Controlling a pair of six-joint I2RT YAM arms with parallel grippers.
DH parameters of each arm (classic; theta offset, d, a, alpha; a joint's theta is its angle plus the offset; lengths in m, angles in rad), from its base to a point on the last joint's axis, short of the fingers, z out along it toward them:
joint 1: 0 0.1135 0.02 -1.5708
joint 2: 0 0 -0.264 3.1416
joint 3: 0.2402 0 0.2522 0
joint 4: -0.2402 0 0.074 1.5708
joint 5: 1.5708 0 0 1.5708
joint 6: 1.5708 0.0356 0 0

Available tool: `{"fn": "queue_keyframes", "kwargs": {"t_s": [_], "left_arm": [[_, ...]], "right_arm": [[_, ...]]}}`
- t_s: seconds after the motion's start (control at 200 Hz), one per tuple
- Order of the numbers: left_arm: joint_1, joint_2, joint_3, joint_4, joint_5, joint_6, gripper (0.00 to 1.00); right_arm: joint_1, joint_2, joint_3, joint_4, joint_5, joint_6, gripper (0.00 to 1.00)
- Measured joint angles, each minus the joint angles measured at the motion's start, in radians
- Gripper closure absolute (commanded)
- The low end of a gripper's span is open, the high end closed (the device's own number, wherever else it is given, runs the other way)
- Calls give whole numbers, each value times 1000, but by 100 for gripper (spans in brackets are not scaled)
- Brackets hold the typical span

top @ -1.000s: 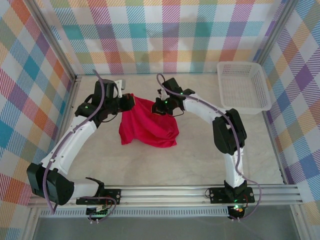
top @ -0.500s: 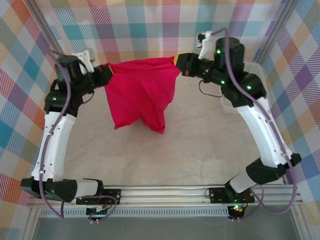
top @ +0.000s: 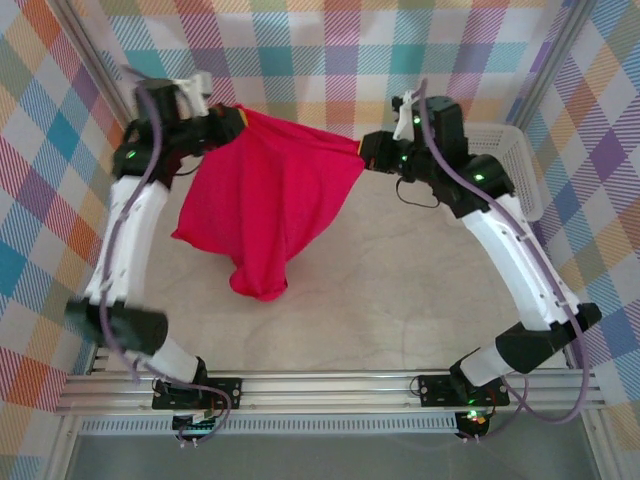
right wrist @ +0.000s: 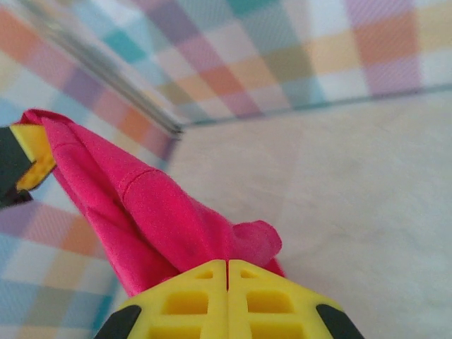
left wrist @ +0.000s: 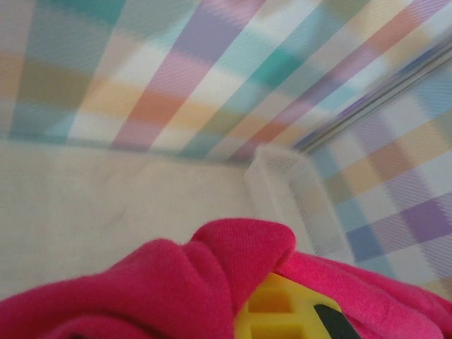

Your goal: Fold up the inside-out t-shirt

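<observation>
The red t-shirt [top: 268, 200] hangs in the air, stretched between both grippers above the table, its lower end drooping to a point near the table's middle. My left gripper [top: 236, 118] is shut on its upper left corner; red cloth [left wrist: 212, 282] bunches over the yellow fingers [left wrist: 282, 311]. My right gripper [top: 362, 150] is shut on the upper right corner, yellow fingers [right wrist: 191, 300] pressed together on red cloth [right wrist: 162, 219]. The left gripper's yellow tip [right wrist: 32, 159] shows across in the right wrist view. No white tag is visible.
A white mesh basket [top: 500, 165] stands at the back right of the beige table [top: 400, 300], partly behind the right arm; it also appears as the basket [left wrist: 282, 191] in the left wrist view. Plaid walls enclose the back and sides.
Both arms lifted the shirt off the table and spread it apart. Since half a second ago the shirt hangs wider and lower, the left gripper higher and the right one slightly lower.
</observation>
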Motion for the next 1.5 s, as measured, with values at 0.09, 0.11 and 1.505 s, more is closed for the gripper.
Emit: {"fn": "queue_keyframes", "kwargs": {"t_s": [0.09,0.11,1.505], "left_arm": [[-42,230,92,-83,-58,26,54],[-51,272,99,-100,-80,29,51],[-423,-160,-1173,71,-446,-222,100]], "right_arm": [[-30,23,-139,7,63,21,100],[-35,27,-165,7,72,24,100],[-241,62,-354,10,58,44,100]]}}
